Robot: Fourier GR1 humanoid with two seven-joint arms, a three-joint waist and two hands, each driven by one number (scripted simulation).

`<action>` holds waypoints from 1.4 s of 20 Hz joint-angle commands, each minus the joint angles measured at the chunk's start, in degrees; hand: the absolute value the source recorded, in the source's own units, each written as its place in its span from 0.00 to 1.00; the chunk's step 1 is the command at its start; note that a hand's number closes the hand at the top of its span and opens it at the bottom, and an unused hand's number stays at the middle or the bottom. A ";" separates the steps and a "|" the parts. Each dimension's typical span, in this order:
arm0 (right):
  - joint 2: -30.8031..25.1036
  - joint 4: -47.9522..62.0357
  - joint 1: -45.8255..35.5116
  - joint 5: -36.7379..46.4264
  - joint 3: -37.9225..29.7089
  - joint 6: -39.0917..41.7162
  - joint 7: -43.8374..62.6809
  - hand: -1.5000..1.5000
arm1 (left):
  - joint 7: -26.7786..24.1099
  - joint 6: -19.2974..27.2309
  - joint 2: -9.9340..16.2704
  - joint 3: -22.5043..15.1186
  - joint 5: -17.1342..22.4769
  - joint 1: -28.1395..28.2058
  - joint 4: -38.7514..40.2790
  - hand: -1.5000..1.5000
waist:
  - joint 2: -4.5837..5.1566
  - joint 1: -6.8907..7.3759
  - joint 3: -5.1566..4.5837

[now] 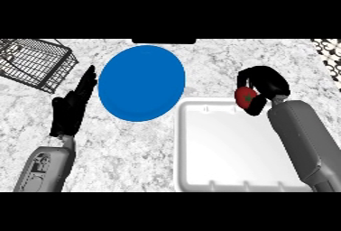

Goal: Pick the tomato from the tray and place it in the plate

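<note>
One view only, head cam, looking steeply down on the counter [133, 135], fairly close. Forearms enter from bottom edge: left hand [72, 108] at view's left, right hand [263, 85] at right, not mirrored. Plate [141, 83] sits upper centre, tray [200, 149] lower right, wire basket [33, 61] cut off at top-left corner.

Light fell evenly and brightly over the marbled counter [146, 144], with no single source to be traced. Shadows were faint: only a soft grey tone lay inside the white tray [226, 149], darker toward its left wall. The blue plate [141, 83] showed flat colour without glare. The black robot hand [72, 108] at the left read as a near silhouette, its surface detail lost.
</note>
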 commanded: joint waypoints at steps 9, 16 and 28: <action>4.88 -8.31 -8.75 -5.82 -4.64 -11.75 -9.11 1.00 | -2.31 0.18 -1.11 -0.74 -1.25 1.97 0.09 0.50 | -0.29 -0.60 -0.05; 11.26 -6.94 -16.32 -10.82 -4.74 -4.04 -4.85 1.00 | 0.91 -0.87 -0.32 -0.38 -0.82 4.22 -4.09 0.50 | -0.32 0.14 -0.04; 17.36 15.75 -27.51 -20.82 6.39 -16.49 -2.91 1.00 | 2.47 -2.83 -1.26 0.14 0.03 -1.97 -1.16 0.50 | 0.31 2.16 -0.06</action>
